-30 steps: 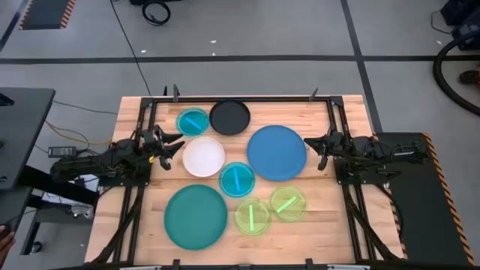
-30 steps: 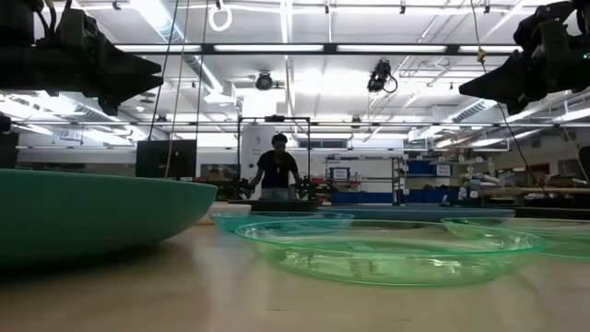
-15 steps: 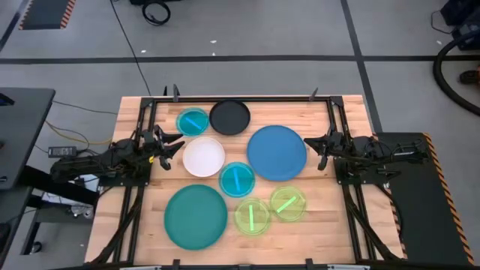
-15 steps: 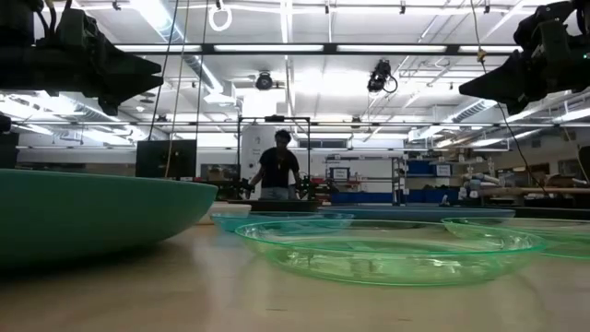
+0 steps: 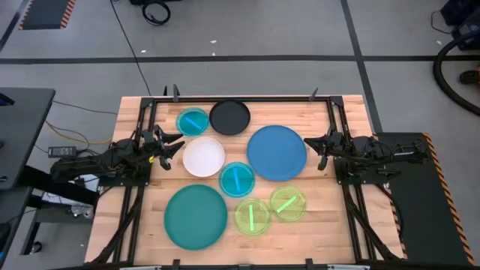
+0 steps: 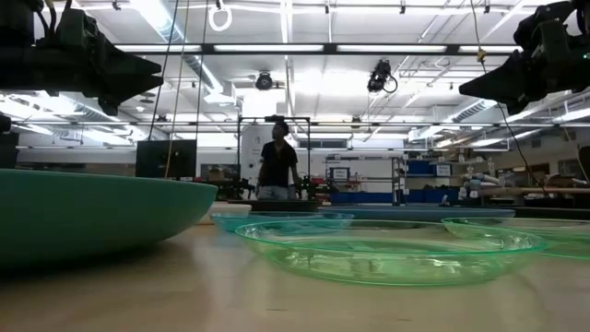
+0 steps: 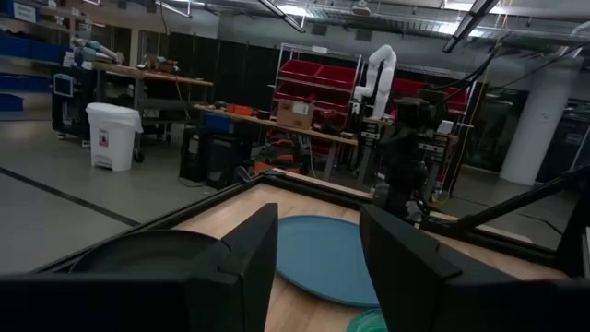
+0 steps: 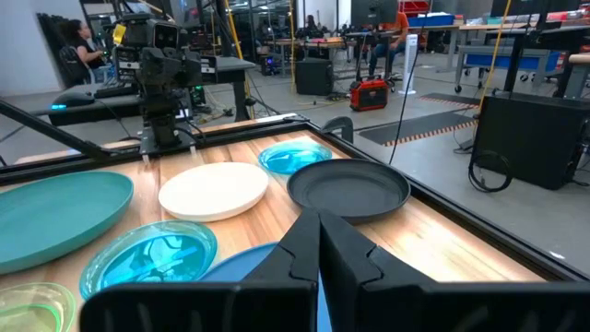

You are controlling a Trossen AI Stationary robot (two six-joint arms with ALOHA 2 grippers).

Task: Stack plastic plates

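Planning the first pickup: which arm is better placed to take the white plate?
Left. The left gripper, fingers open, sits right beside the white plate; the right gripper, shut, is across the blue plate.

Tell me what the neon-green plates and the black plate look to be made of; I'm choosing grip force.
The two neon-green plates look like thin, glossy, see-through plastic: in the low view the table shows through the nearer one's rim. The black plate looks like opaque plastic with a smooth, semi-gloss finish and a soft sheen on its raised rim, though a coated material can't be ruled out.
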